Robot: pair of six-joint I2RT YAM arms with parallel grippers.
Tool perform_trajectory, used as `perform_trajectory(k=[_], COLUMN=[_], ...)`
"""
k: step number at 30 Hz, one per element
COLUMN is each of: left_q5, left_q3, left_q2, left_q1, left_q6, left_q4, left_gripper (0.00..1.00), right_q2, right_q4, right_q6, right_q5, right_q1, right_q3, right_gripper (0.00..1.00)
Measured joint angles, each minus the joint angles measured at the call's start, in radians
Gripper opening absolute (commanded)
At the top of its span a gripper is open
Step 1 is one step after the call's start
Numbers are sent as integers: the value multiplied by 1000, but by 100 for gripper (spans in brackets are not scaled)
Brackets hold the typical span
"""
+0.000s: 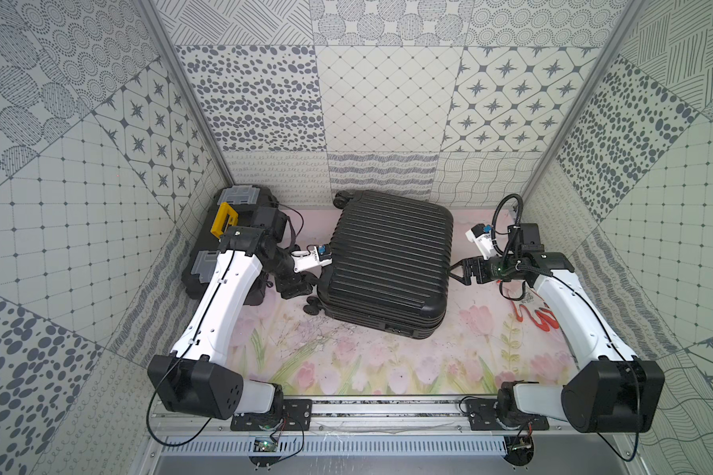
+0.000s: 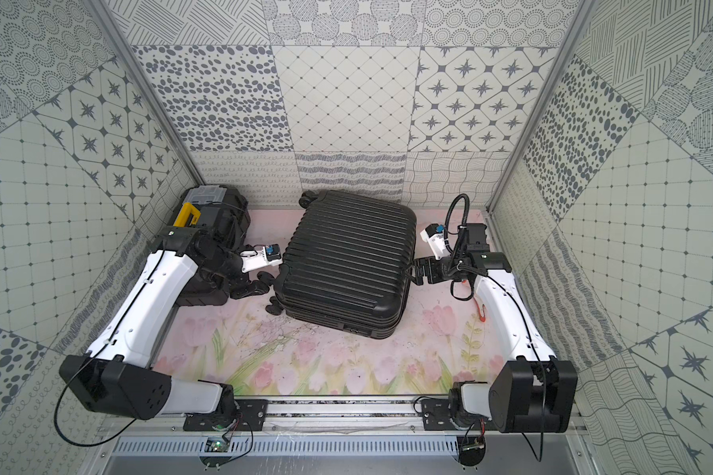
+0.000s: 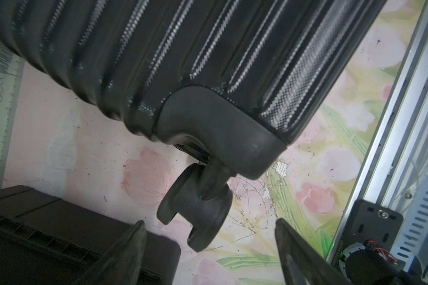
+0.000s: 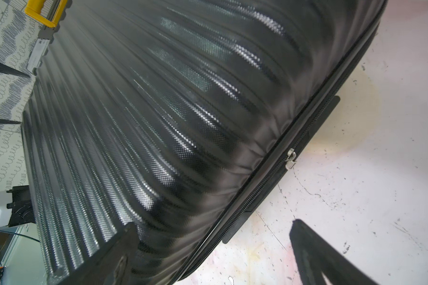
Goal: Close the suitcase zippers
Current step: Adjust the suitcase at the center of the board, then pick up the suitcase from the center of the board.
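The suitcase (image 1: 387, 255) lies flat on the floral worktop (image 1: 346, 362), at the centre and reaching toward 12 o'clock in both top views. Its ribbed shell faces up and its halves are together, so nothing of the inside shows. Its wheels are on its 9 o'clock side. A small recessed panel (image 1: 396, 329) sits on its 6 o'clock edge; any marking there is too small to read. The zip track (image 4: 252, 195) runs along the seam on the side facing 3 o'clock, with a silvery pull tab (image 4: 290, 159) on it.

The left arm (image 1: 223, 296) reaches in from 7 o'clock. Its jaws stand wide at the case's 9 o'clock side, with one wheel (image 3: 195, 214) between the tips, not pinched. The right arm (image 1: 569, 312) comes from 5 o'clock. Its jaws are spread wide at the 3 o'clock edge and hold nothing, and the seam runs between their tips.

At 10 o'clock a black toolbox (image 1: 260, 209) with grey latches and a yellow handle (image 1: 226, 220) is shut, its contents hidden. A red looped item (image 2: 480, 314) lies at 3 o'clock, partly under the right arm. The print on the white wrist housing (image 1: 305, 261) is too small to read.
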Motion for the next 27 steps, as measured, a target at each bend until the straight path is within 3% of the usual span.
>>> perform_trajectory(k=[7,13,21,27], left_q5=[-5,-1,-6,12], left_q3=[-12,-34,-50,-51], left_q2=[52,89,127,123], left_q1=[0,0,0,-1], left_q6=[114,181,224,317], left_q4=[21,75,95,70], left_gripper=[82,77,53,24], right_q2=[4,2,-8,-8], right_q4=[9,21,31,37], right_q6=[-2,-1,-1,-1], right_q5=[0,-10,-9,-8], right_q1=[-8,-14,-30,-32], right_q3=[-20,-39,-69,-72], right_gripper=[98,98,98,98])
